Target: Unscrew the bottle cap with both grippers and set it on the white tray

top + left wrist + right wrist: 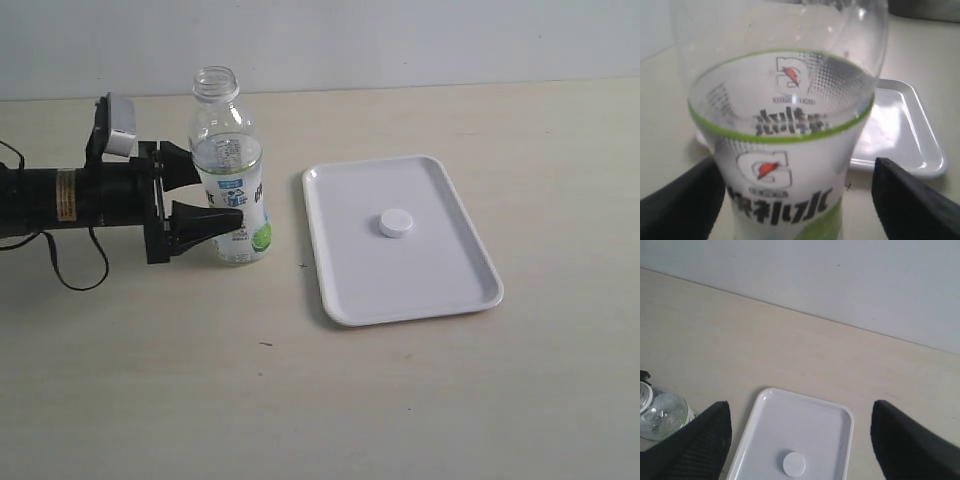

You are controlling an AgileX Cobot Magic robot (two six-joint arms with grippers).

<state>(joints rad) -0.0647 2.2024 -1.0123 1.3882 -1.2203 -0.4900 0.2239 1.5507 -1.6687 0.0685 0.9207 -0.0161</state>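
Upright clear labelled plastic bottle, frame left, straddled by spread black left gripper; small white ribbed cap on glossy white rectangular tray, centre-right.

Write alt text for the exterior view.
An uncapped clear bottle stands upright on a beige table, the left gripper open around its label. Further right in the view, the bottle cap lies on the white tray.

On bottle label: letter "G" with red bolt; characters beneath unreadable.
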